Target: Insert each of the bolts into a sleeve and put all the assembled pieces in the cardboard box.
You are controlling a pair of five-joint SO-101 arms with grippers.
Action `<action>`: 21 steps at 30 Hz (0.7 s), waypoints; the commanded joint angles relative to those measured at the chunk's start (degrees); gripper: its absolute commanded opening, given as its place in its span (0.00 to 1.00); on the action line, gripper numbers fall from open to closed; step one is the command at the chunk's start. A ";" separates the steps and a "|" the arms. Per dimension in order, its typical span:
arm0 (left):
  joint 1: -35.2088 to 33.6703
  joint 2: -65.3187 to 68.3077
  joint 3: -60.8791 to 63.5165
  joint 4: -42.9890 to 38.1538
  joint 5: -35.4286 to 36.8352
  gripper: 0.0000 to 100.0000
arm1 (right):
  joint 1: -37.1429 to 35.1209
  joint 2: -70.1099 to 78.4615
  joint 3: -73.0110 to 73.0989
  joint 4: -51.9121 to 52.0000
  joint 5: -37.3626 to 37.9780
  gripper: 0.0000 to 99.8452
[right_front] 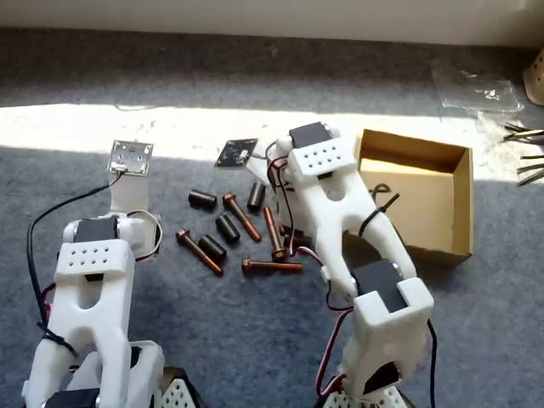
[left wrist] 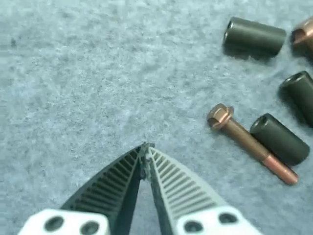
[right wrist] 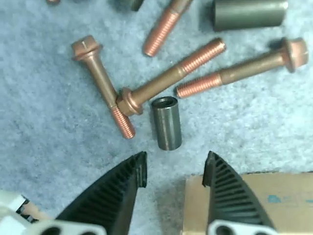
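The right end effector point(right wrist: 175, 171) stands with its jaws wide apart, holding nothing, low over the grey carpeted bench point(right wrist: 58, 161). The dark grey cylindrical metal sleeve point(right wrist: 166, 122) lies just ahead of it, in line with the gap between the jaws and apart from both. Its long axis runs nearly straight away from the end effector, open bore at the far end, so closing jaws would meet its curved sides. A copper-coloured hex-headed bolt point(right wrist: 171, 76) lies just beyond, its flanged head beside the sleeve's far end; contact cannot be determined. The brown cardboard box point(right wrist: 254, 196) sits close beside one jaw. The left end effector point(left wrist: 146, 149) is closed and empty; the right arm is judged nearer.
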 commanded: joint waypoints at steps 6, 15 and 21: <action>-6.20 -0.48 -0.66 -3.52 0.26 0.01 | -0.31 -0.31 -2.24 -3.38 6.07 0.19; -8.92 -0.22 0.13 -6.42 0.26 0.01 | 0.75 -0.40 4.62 -9.45 10.20 0.19; -6.90 -0.40 4.53 -12.57 0.26 0.01 | 1.01 -0.40 7.96 -17.36 9.85 0.19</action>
